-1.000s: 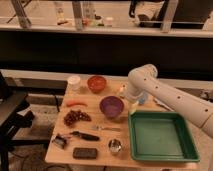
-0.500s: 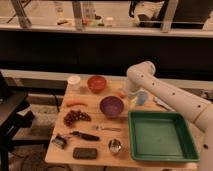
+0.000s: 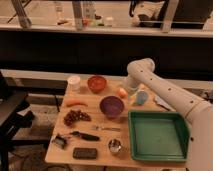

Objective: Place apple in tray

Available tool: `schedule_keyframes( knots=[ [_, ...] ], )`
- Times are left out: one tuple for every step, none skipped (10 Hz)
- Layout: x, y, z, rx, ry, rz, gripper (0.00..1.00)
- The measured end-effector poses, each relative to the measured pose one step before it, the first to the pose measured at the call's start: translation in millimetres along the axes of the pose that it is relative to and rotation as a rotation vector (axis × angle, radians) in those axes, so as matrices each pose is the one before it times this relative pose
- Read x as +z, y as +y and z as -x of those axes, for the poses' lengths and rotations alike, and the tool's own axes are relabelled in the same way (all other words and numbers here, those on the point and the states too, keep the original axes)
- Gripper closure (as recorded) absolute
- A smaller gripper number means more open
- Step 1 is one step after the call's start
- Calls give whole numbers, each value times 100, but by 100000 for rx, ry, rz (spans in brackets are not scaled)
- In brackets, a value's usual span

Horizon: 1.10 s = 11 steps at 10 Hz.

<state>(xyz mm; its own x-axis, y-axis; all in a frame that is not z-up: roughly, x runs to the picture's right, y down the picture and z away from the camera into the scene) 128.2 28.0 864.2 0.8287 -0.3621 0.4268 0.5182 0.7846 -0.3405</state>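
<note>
**First:** Where do we find the apple (image 3: 122, 92)?

**Second:** We find it a little right of the centre of the frame, a small yellow-orange ball on the wooden table (image 3: 92, 96). The red-orange bowl (image 3: 96, 83) sits to its upper left, a pale blue cup (image 3: 141, 97) to its right, and the purple bowl (image 3: 111, 106) just below it.

**First:** And where is the gripper (image 3: 129, 88)?

**Second:** The white arm (image 3: 170, 97) enters from the lower right edge, rises to an elbow at upper centre, then drops toward the table. The gripper hangs at its end, just right of the apple and very near it. We cannot tell how far open it is, or whether it has hold of anything.

**First:** Which way must the apple travel?

**Second:** Down and to the right. The green tray (image 3: 157, 114) fills the lower right of the table, well apart from the apple, with the blue cup near the path between them.

**First:** What does the coming move turn on?

**Second:** We judge it turns on that slight leftward offset from gripper to apple. The fruit is round, so there is no long axis for us to line up with.
</note>
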Motion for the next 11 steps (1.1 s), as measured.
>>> schedule_keyframes(
  knots=[
    [123,-303,-739,2244,-1849,278,20],
    [72,-573,-685,2439,-2226,-162,20],
    [-41,-353,-521,1759,-1331,-327,20],
    [-48,-85,-704,1813,-893,0,20],
    [-136,41,-432,965,-440,-158,20],
    [-87,35,-701,901,-344,-894,20],
    [165,262,-446,487,-311,-585,20],
    [306,439,-579,370,-356,-601,20],
    [425,699,-755,358,-287,-311,20],
    [245,316,-274,-99,-100,-355,20],
    [232,50,37,-395,-235,-231,20]
  ],
)
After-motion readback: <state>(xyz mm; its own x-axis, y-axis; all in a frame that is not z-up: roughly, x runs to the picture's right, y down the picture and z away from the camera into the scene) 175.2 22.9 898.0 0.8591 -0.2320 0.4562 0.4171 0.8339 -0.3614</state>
